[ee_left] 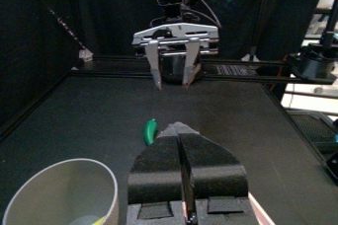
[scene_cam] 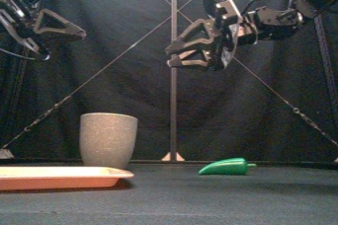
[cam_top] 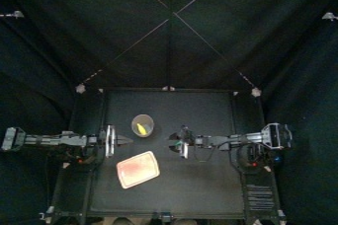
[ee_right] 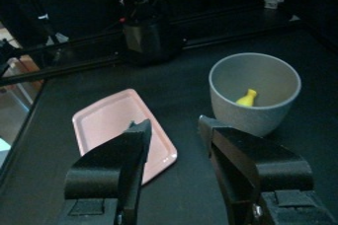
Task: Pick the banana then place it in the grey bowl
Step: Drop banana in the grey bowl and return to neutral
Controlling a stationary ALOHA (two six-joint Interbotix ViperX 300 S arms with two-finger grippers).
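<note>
Banana [ee_right: 247,96] in grey cup [ee_right: 258,120], centre-left of top view; right gripper [ee_right: 172,123] wide, empty. Risk: if you reach left low, arm tips cup.

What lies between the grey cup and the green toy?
Nothing: only bare table separates the grey cup and the green toy, clearest in the front view.

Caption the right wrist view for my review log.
Open, empty right pincer; banana inside the grey cup, pink tray beside it.

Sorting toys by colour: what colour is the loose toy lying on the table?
The toy is green, clearest in the front view.
</note>
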